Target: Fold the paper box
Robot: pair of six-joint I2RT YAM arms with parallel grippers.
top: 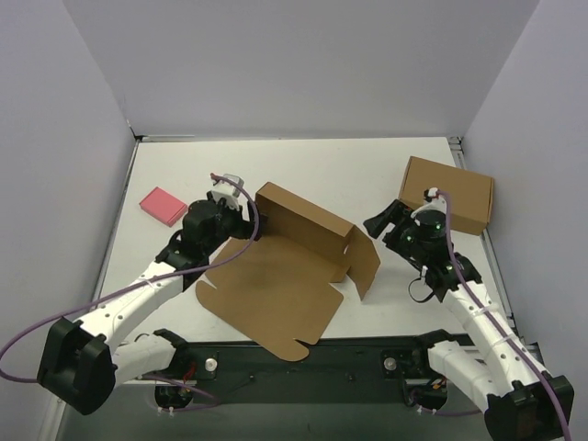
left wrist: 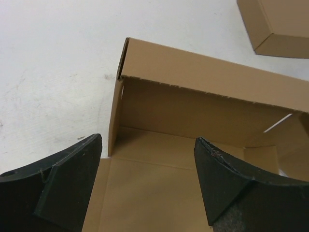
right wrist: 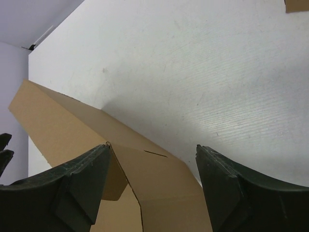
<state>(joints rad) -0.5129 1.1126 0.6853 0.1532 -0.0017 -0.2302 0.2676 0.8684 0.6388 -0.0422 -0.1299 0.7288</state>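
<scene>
The paper box lies in the middle of the table, brown and half formed. Its long back wall stands up, its right end flap is raised, and the front panel lies flat. My left gripper is at the left end of the back wall. In the left wrist view this gripper is open over the box floor, with nothing between its fingers. My right gripper hovers just right of the raised end flap. Seen from the right wrist, it is open above that flap and grips nothing.
A second, fully formed brown box stands at the back right, just behind my right wrist, and its corner shows in the left wrist view. A small pink flat block lies at the left. White walls enclose the table.
</scene>
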